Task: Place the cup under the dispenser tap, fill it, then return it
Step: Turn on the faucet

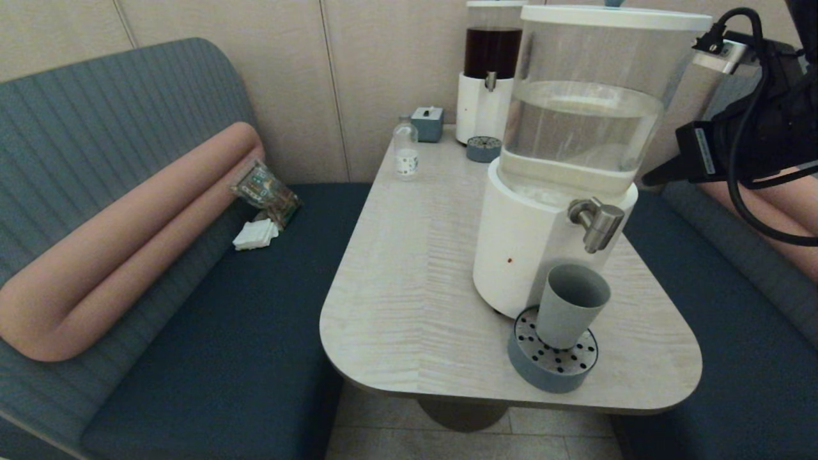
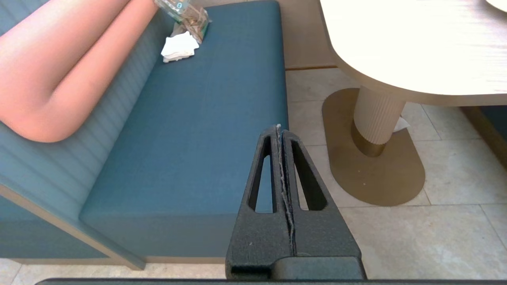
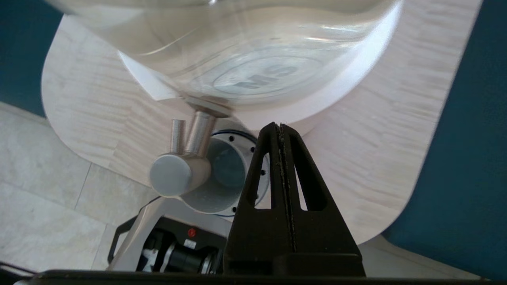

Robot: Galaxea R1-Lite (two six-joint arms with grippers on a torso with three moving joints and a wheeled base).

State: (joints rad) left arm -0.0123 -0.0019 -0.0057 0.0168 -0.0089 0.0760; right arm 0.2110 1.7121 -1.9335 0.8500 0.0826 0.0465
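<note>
The grey-blue cup [image 1: 571, 305] stands upright on the round perforated drip tray [image 1: 553, 361], right below the steel tap [image 1: 597, 223] of the large white-based dispenser [image 1: 524, 255]. No stream shows at the tap. My right gripper [image 1: 645, 180] is shut and empty, raised to the right of the clear tank, above and behind the tap. In the right wrist view it [image 3: 279, 126] looks down on the tap [image 3: 186, 166] and into the cup [image 3: 222, 194]. My left gripper [image 2: 279, 128] is shut and empty, low beside the table over the bench seat's edge.
At the table's back stand a dark-liquid dispenser [image 1: 491, 64], a second drip tray [image 1: 484, 149], a small clear bottle [image 1: 405, 148] and a blue-grey box [image 1: 427, 123]. The left bench [image 1: 255, 306] holds a pink bolster [image 1: 128, 236], a packet [image 1: 265, 190] and napkins [image 1: 255, 235].
</note>
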